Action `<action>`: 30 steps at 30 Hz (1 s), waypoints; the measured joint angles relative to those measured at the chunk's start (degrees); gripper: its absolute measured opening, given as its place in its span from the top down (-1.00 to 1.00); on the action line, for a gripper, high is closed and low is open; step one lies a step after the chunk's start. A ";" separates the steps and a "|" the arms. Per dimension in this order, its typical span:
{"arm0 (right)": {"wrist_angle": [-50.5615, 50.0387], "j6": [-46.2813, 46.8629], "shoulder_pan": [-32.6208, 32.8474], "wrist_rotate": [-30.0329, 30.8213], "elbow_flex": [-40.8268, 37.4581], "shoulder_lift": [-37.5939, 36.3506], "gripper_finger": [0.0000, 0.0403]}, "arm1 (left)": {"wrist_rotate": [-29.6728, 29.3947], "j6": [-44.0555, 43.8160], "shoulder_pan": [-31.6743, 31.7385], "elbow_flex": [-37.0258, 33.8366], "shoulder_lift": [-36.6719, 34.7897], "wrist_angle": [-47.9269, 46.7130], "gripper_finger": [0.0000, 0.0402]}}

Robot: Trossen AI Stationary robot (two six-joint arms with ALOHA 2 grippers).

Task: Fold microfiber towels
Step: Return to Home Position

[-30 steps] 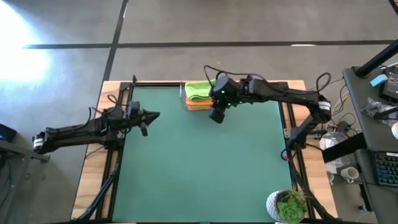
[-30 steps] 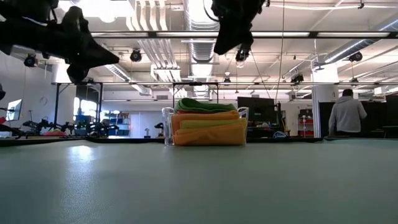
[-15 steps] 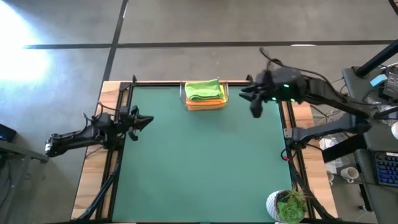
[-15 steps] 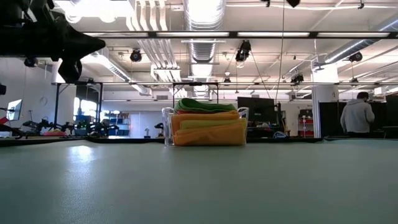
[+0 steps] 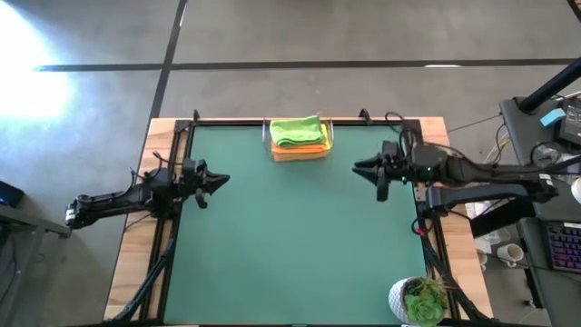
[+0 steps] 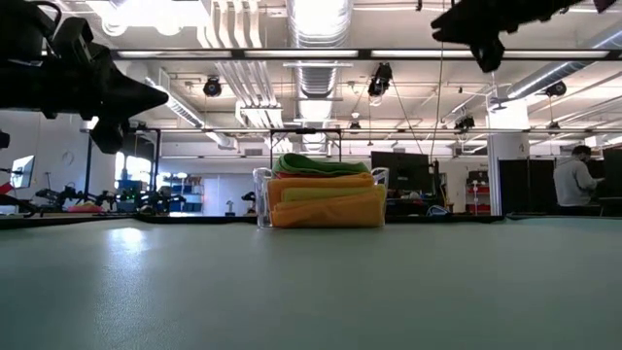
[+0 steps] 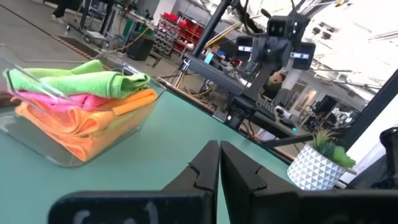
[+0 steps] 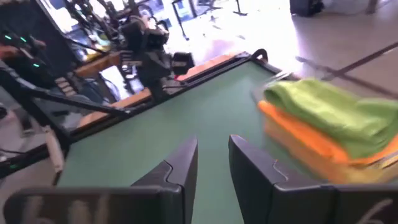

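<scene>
**Towels all stacked in the bin, both arms up off the table**

So the folded towels [image 5: 299,141] sat in one pile inside the clear bin [image 7: 37,149], right at the middle of the far edge of the green table [image 5: 290,245]. The green towel [image 5: 296,130] was on top, a bit rumpled and poking up over the bin's rim. From the left wrist view the pink towel [image 7: 62,101] showed just under it, with orange towels [image 7: 81,124] below that. The low view showed a yellow towel [image 6: 316,194] as a strip sandwiched between two orange layers. I couldn't tell much more about the exact order.

The left gripper [image 5: 223,180] hung in the air over the table's left edge, pointing in toward the middle. Its fingers were pressed together with nothing between them, only a hairline seam in its wrist view. The right gripper [image 5: 357,167] hovered near the right edge, pointing back toward the left one. Its fingers were a little apart, with a narrow strip of table showing between them, and it held nothing. Both were well apart from the bin, and in the low view both sat high above the tabletop.

A potted plant [image 5: 419,300] stood at the table's near right corner. A person [image 6: 580,180] was far off in the room behind.
</scene>
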 joint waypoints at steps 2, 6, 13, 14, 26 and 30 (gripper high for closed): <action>3.65 1.13 1.29 0.01 -4.13 -1.50 0.60 | -0.03 0.02 0.02 0.00 0.03 -0.34 1.00; 8.33 3.17 3.25 0.04 -11.30 -5.21 0.58 | -0.20 0.04 0.02 0.00 -0.17 -0.26 1.00; 18.57 4.00 4.32 0.09 -21.44 -13.60 0.61 | -0.17 0.04 0.02 0.00 -0.72 -0.26 1.00; 19.48 4.20 4.32 0.10 -22.62 -14.69 0.61 | -0.17 0.04 0.02 0.00 -0.72 -0.27 1.00; 24.50 7.70 4.32 -0.01 -34.96 -24.56 0.63 | -0.42 0.10 0.02 -0.02 -0.55 -0.27 1.00; 23.66 6.57 4.32 -1.91 -37.35 -30.06 0.65 | -0.70 0.84 0.02 -0.02 -0.63 -0.26 1.00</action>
